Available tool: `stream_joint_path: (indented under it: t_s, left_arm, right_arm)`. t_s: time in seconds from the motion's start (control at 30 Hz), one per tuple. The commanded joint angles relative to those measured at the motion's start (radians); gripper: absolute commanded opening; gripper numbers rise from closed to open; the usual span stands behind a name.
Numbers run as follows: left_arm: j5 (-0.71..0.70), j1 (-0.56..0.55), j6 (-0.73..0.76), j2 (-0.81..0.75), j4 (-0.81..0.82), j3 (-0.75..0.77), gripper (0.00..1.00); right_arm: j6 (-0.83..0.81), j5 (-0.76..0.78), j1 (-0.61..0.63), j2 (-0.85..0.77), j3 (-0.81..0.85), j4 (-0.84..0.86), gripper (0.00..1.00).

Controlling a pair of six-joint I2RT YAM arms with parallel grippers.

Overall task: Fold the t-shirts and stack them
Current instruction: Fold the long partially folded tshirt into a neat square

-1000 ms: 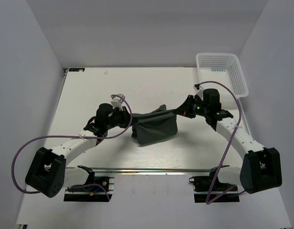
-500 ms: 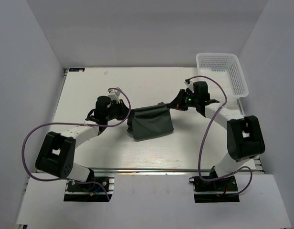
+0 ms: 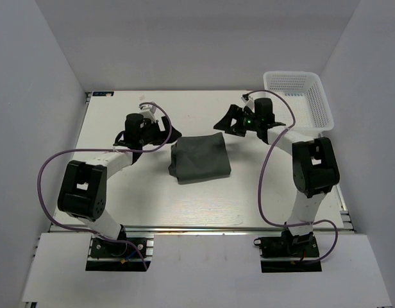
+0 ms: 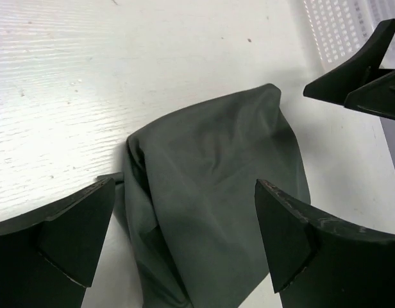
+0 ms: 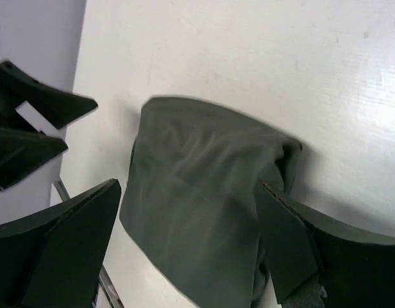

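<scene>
One dark grey-green t-shirt (image 3: pixel 199 158) lies folded in a rough square on the white table (image 3: pixel 120 186), mid-table. No second t-shirt shows. My left gripper (image 3: pixel 170 137) hovers off the shirt's far left corner, open and empty. My right gripper (image 3: pixel 224 122) hovers off its far right corner, also open and empty. In the left wrist view the t-shirt (image 4: pixel 217 192) lies beyond the wide-apart gripper (image 4: pixel 184 228), loosely bunched along its left edge. In the right wrist view the t-shirt (image 5: pixel 197 186) fills the gap below the open gripper (image 5: pixel 188 237).
A white mesh basket (image 3: pixel 313 96) stands at the far right corner of the table, empty; its mesh (image 4: pixel 338 25) shows in the left wrist view. Each arm's purple cable (image 3: pixel 50 173) loops beside it. Grey walls enclose the table on three sides.
Both grippers were shut on the shirt's upper corners, holding it stretched between them. They carried it farther from the bases, then opened and let go; the shirt now lies folded flat.
</scene>
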Motion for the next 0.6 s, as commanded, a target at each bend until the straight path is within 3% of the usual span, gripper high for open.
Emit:
stream_joint_path:
  t_s: [0.0,0.13,0.23,0.33,0.5,0.57]
  left_arm:
    - [0.055,-0.011,0.056,-0.036,-0.04,0.016,1.0]
    - [0.079,-0.034,0.1,0.001,-0.094,0.006,1.0]
    - [0.079,-0.045,0.123,0.033,-0.124,0.017,0.89]
    - [0.049,-0.067,0.134,0.056,-0.15,0.017,0.83]
    - [-0.034,-0.097,0.152,0.065,-0.213,0.008,0.82]
    - [-0.043,-0.107,0.162,0.065,-0.222,-0.015,0.76]
  right_arm:
    - [-0.042,0.023,-0.003,-0.119,-0.081,0.006,0.9]
    - [-0.085,0.066,0.003,-0.197,-0.138,-0.082,0.9]
    - [-0.145,0.115,0.015,-0.269,-0.17,-0.141,0.9]
    - [-0.172,0.178,0.025,-0.283,-0.207,-0.188,0.9]
    - [-0.188,0.215,0.035,-0.266,-0.243,-0.229,0.9]
    - [-0.191,0.217,0.04,-0.25,-0.255,-0.23,0.9]
